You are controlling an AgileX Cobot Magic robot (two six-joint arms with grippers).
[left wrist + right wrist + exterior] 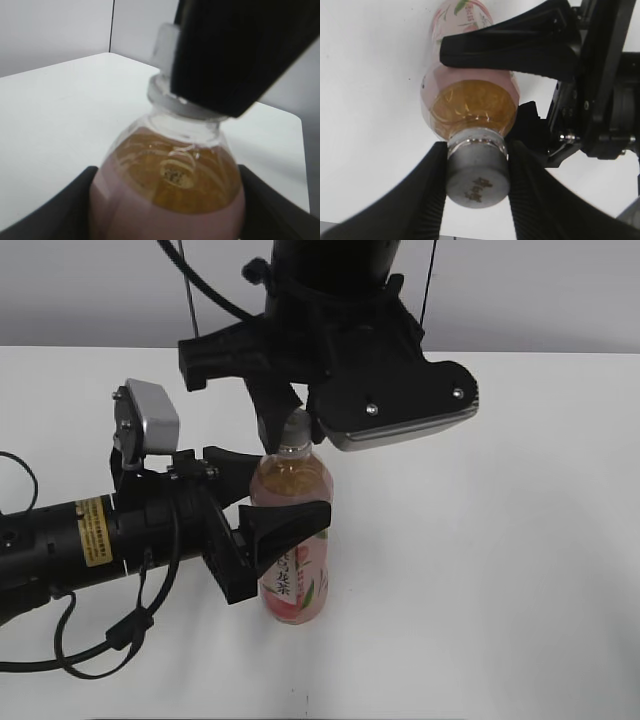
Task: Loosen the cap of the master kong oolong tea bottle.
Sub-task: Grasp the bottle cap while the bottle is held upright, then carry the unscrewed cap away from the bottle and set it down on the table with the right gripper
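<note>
The master kong oolong tea bottle point(294, 540) stands upright on the white table, amber tea above a pink peach label. My left gripper point(270, 502) is shut on the bottle's body, one black finger on each side; the left wrist view shows the bottle's shoulder point(170, 185) between its jaws. My right gripper point(292, 420) comes down from above and is shut on the cap point(478, 177), a white ribbed cap with a dark logo on top. In the right wrist view both right fingers press the cap's sides point(476, 186). In the exterior view the cap point(296, 426) shows only in part.
The white table point(500, 540) runs right of and in front of the bottle. The left arm's black body and cables point(90, 540) lie across the table's left side. A grey wall stands behind the table.
</note>
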